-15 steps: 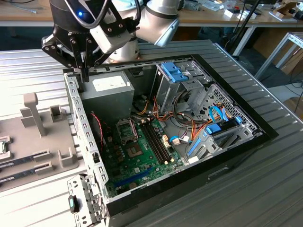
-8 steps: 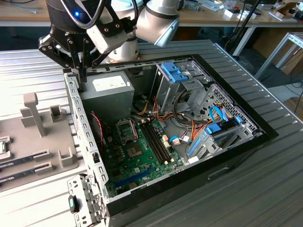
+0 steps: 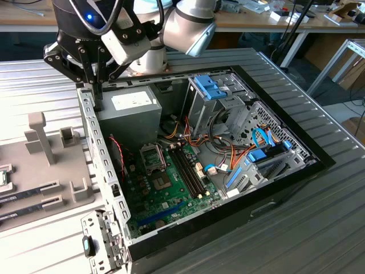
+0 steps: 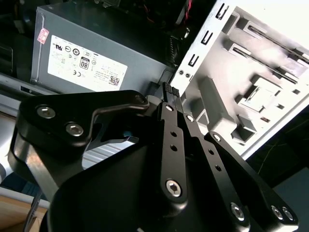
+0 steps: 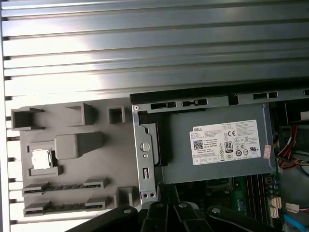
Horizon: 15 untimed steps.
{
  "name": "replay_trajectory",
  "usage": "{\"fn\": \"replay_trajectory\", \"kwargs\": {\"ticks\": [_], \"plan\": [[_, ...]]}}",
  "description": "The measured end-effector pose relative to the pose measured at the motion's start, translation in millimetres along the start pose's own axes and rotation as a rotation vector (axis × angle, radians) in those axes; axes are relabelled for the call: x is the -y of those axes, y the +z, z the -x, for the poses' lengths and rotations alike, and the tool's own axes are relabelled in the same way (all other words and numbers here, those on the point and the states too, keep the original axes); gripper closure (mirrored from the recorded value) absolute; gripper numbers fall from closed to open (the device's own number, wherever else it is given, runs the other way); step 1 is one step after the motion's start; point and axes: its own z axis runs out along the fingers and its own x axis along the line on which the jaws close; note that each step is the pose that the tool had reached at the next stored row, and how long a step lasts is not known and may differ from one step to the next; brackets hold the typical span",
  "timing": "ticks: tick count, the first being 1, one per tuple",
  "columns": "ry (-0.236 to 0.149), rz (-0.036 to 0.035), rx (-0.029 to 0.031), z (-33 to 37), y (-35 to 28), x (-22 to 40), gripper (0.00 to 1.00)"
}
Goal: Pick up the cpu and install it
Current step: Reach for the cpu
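Note:
The cpu (image 5: pixel 41 158), a small silver-topped square, lies in a square pocket of the grey fixture tray (image 5: pixel 72 145) beside the open computer case (image 3: pixel 274 188). My gripper (image 3: pixel 96 91) hangs over the case's rear corner, above the edge of the grey power supply (image 3: pixel 134 108), well away from the cpu. In the second wrist view its black fingers (image 4: pixel 173 140) meet at the tips, so the gripper (image 4: pixel 170 94) is shut and holds nothing. On the green motherboard (image 3: pixel 171 200), the metal-framed socket (image 3: pixel 153 157) lies open near the power supply.
Two long memory sticks (image 5: pixel 63 186) lie in slots of the tray. Inside the case are blue drive brackets (image 3: pixel 208 87), orange and blue cables (image 3: pixel 251 154), and a dark glossy chip (image 3: pixel 161 182). The case's metal wall (image 3: pixel 100 160) separates tray and motherboard. Ribbed grey tabletop (image 3: pixel 319 217) surrounds everything.

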Motion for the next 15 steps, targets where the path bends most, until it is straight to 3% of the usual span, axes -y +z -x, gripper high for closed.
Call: {"fn": "replay_trajectory", "kwargs": {"ticks": [15], "plan": [[0.000, -0.0001, -0.0001, -8.7, 0.0, 0.7, 0.89]]}}
